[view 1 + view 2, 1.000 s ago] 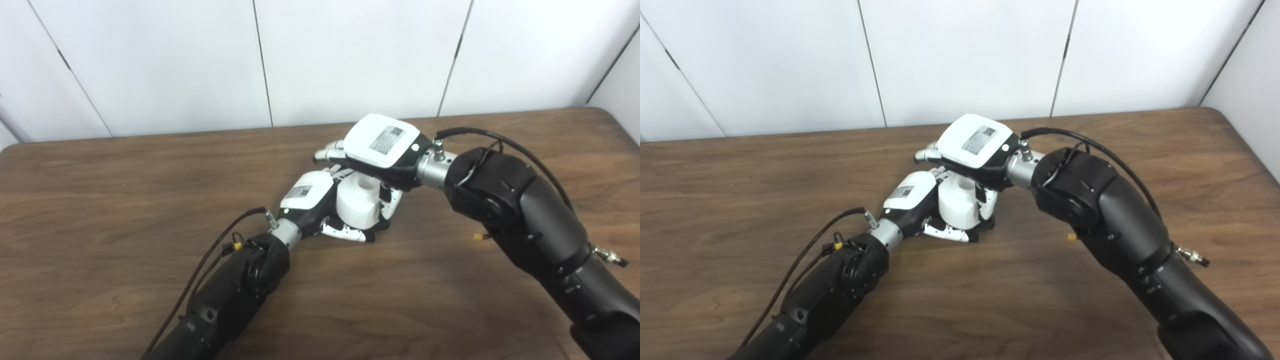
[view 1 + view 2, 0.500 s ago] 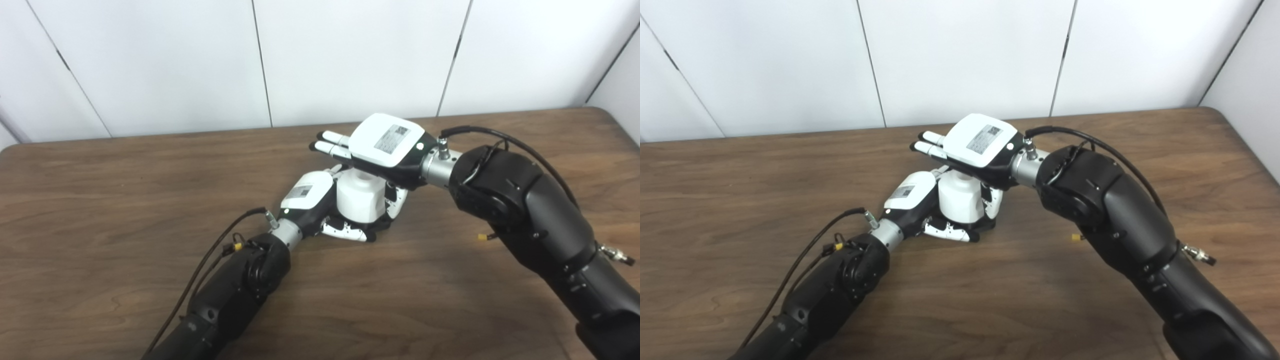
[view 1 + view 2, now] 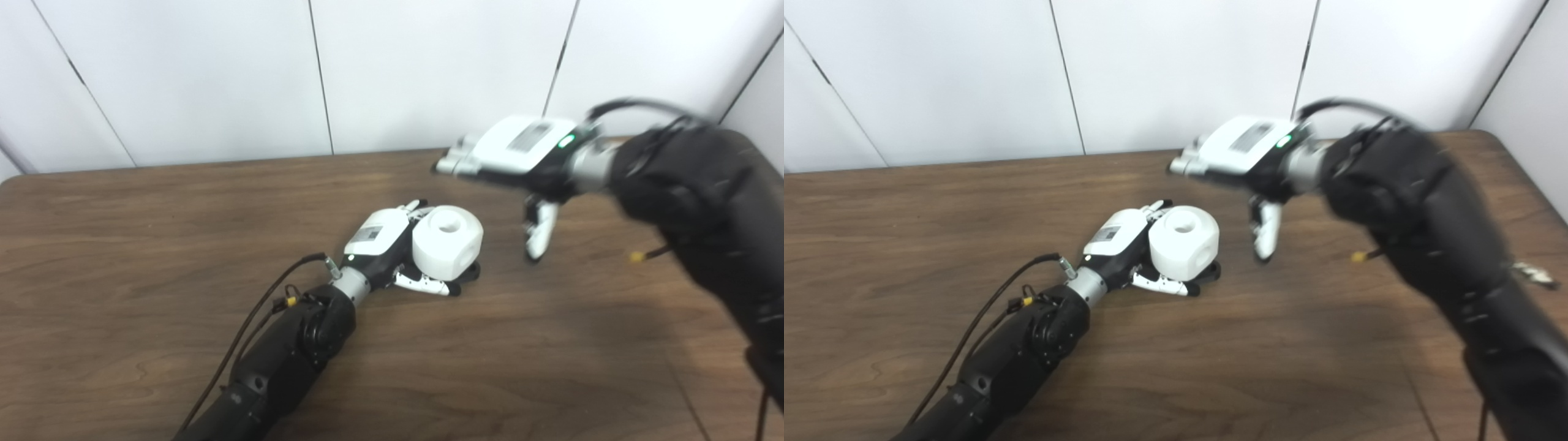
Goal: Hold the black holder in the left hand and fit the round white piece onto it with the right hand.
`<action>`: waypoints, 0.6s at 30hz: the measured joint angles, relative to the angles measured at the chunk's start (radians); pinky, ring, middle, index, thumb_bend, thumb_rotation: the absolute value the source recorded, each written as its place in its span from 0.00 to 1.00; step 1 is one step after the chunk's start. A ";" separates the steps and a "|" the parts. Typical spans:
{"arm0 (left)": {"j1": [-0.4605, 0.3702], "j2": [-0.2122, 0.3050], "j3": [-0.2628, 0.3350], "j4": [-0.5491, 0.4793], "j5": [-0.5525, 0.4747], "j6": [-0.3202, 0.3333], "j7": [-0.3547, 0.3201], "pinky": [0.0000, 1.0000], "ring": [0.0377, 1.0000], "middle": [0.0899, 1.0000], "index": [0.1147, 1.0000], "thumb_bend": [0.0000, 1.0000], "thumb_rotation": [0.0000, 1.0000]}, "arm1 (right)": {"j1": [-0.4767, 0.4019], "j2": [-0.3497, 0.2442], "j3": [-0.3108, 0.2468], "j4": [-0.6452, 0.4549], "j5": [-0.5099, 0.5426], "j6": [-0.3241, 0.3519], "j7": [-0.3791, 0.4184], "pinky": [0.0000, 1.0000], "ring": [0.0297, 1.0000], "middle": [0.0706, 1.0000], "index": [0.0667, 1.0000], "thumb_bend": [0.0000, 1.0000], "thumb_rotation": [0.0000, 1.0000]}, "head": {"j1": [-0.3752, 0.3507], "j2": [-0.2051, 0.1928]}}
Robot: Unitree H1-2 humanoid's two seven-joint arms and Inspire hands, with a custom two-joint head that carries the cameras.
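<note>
The round white piece (image 3: 447, 241), a chunky cylinder with a hole in its top, sits in my left hand (image 3: 392, 245) near the middle of the table. The fingers of that hand curl around its base. Only a dark sliver of the black holder (image 3: 470, 271) shows under the white piece's right side; the rest is hidden. My right hand (image 3: 514, 153) hovers open above the table, up and to the right of the white piece, fingers stretched left and thumb hanging down. It holds nothing and is blurred.
The brown wooden table (image 3: 122, 245) spreads around both arms. A white panelled wall (image 3: 429, 67) stands behind its far edge. A black cable (image 3: 257, 315) loops beside my left forearm.
My right hand let go of the white piece, then rose and swung away to the right. The white piece stays in my left hand, which has not moved.
</note>
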 measured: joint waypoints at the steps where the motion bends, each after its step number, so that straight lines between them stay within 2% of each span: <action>1: 0.000 0.000 0.002 0.003 -0.002 -0.005 0.002 0.97 0.99 0.89 0.41 0.52 0.06 | 0.001 -0.019 -0.013 0.000 0.012 0.007 -0.001 0.66 0.94 1.00 1.00 1.00 0.16 | -0.002 -0.005; 4: 0.000 0.001 0.005 0.013 -0.003 -0.019 0.011 0.97 0.98 0.89 0.41 0.52 0.06 | 0.020 -0.057 -0.059 0.000 0.059 0.035 -0.012 0.63 0.89 1.00 1.00 1.00 0.15 | -0.005 -0.014; 7: 0.000 0.001 0.005 0.017 -0.003 -0.023 0.018 0.98 0.99 0.89 0.41 0.52 0.06 | 0.054 -0.065 -0.089 0.003 0.087 0.051 -0.032 0.60 0.86 1.00 1.00 1.00 0.12 | -0.009 -0.018; 15: 0.001 0.004 0.005 0.026 -0.005 -0.035 0.025 0.98 0.99 0.90 0.41 0.52 0.06 | 0.080 -0.092 -0.119 0.062 0.053 0.067 -0.130 0.58 0.83 1.00 1.00 0.98 0.09 | -0.057 -0.070; 16: 0.001 0.004 0.005 0.027 -0.005 -0.037 0.028 0.98 0.99 0.90 0.42 0.52 0.06 | 0.087 -0.092 -0.119 0.078 0.046 0.068 -0.147 0.57 0.79 0.96 1.00 0.95 0.07 | -0.063 -0.077; 18: 0.001 0.004 0.005 0.028 -0.005 -0.043 0.030 0.97 0.98 0.89 0.41 0.52 0.06 | 0.119 -0.085 -0.135 0.114 0.039 0.062 -0.213 0.55 0.73 0.85 0.88 0.92 0.03 | -0.064 -0.078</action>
